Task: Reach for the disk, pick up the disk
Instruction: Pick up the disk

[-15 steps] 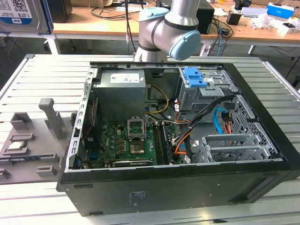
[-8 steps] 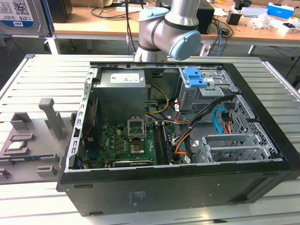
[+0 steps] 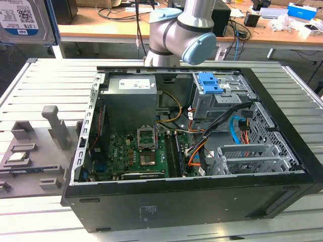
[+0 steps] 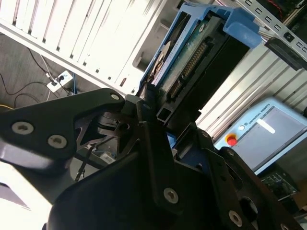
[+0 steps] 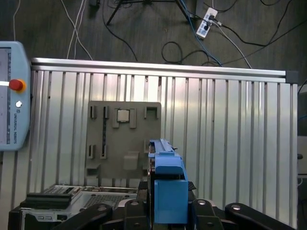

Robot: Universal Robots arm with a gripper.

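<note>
The disk [image 3: 22,20], at ten o'clock of the computer case [image 3: 176,206], we see clamped in the gripper [image 4: 156,108].

Robot arm, gripper clamped on its load.
In the exterior view the arm [image 3: 179,30] bends at a silver joint with a pale blue cap. In both wrist views the black gripper [image 4: 165,117] grips the disk [image 4: 189,50] edge-on, its fingers [image 4: 153,143] pressed against either face.
</note>
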